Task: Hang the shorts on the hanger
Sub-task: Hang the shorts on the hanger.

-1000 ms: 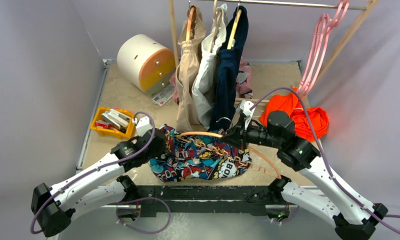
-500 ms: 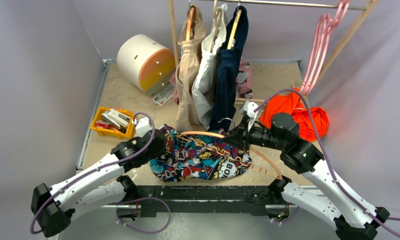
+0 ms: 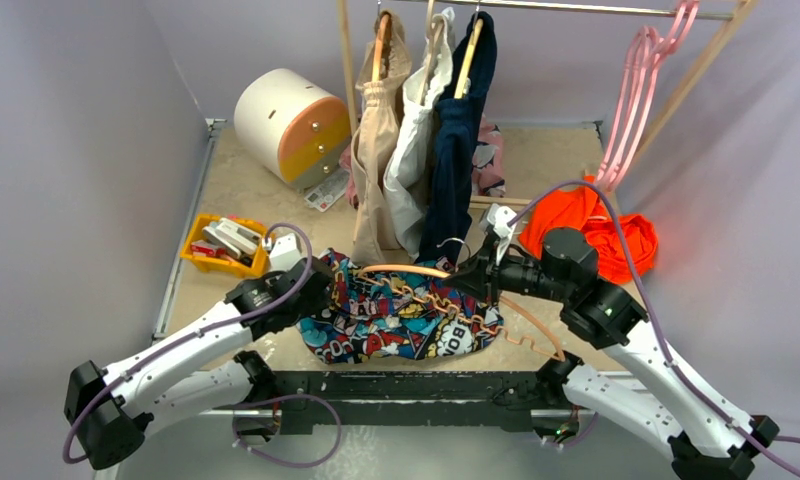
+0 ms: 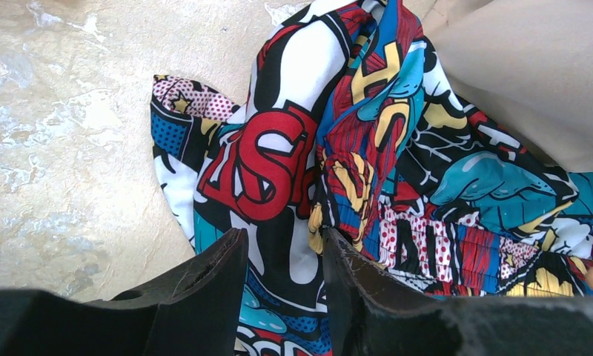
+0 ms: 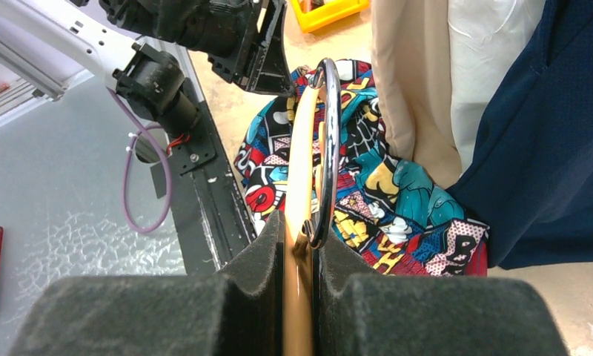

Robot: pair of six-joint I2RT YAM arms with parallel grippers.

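Observation:
The comic-print shorts (image 3: 396, 315) lie crumpled on the table near the front edge. The peach-orange hanger (image 3: 416, 270) is held up above them, one arm reaching right towards (image 3: 546, 335). My right gripper (image 3: 473, 272) is shut on the hanger at its neck. In the right wrist view the gripper (image 5: 299, 237) clamps the hanger (image 5: 301, 163) beside its silver hook (image 5: 330, 141), above the shorts (image 5: 375, 193). My left gripper (image 3: 321, 290) is at the shorts' left edge. In the left wrist view it (image 4: 282, 241) is open, jaws apart just over the shorts (image 4: 397, 148).
Beige (image 3: 376, 150), white (image 3: 416, 150) and navy (image 3: 461, 140) garments hang on a rack just behind the shorts. Pink hangers (image 3: 641, 100) hang at the right. An orange garment (image 3: 596, 230), a yellow bin (image 3: 224, 245) and a round drawer unit (image 3: 291, 125) stand on the table.
My right gripper has barely moved with the hanger. My left gripper has edged a little forward at the shorts' left edge. The shorts lie as before.

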